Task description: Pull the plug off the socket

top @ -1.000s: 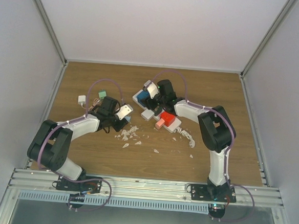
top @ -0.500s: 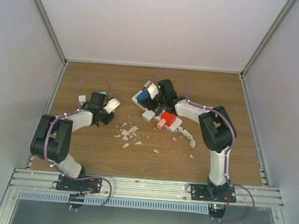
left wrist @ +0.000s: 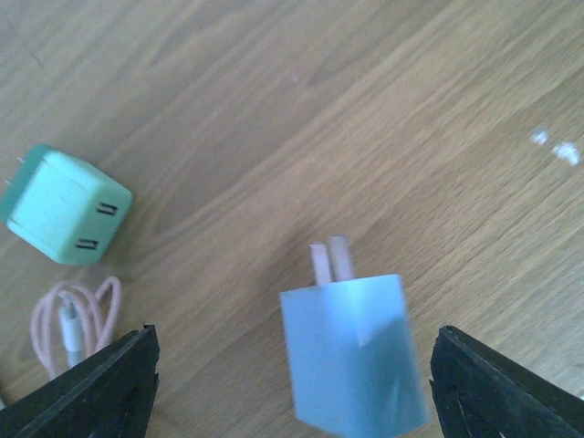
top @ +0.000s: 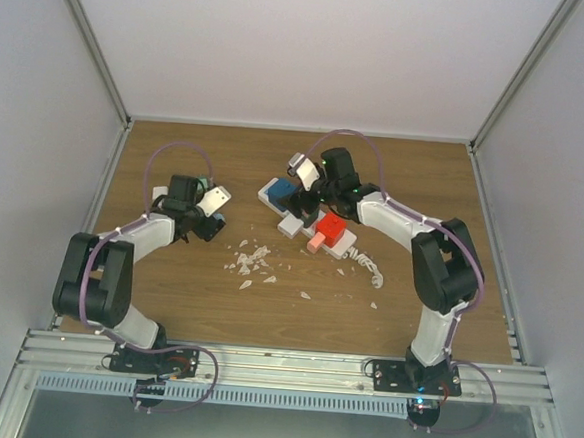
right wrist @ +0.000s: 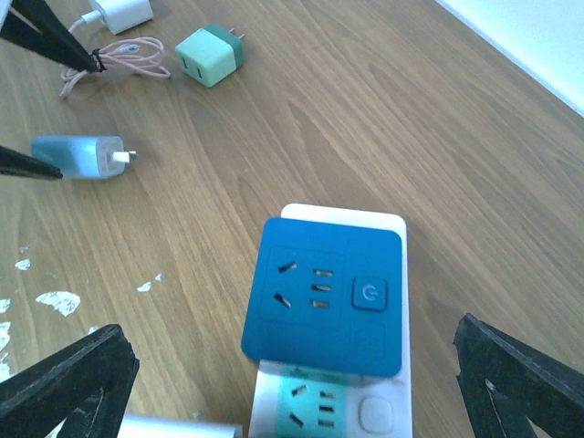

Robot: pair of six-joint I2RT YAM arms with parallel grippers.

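The socket is a long white power strip lying slantwise at mid-table, and its blue outlet face is bare, with a green face below it. A light blue plug lies loose between the spread fingers of my left gripper, prongs pointing away, and neither finger touches it. The same plug rests on the wood, far left of the strip. My left gripper is open. My right gripper hovers open over the strip's blue end, holding nothing.
A red plug, a pink one and a white one still sit on the strip. A green cube plug, a pink cable and a white charger lie near my left gripper. White scraps and the coiled cord lie in front.
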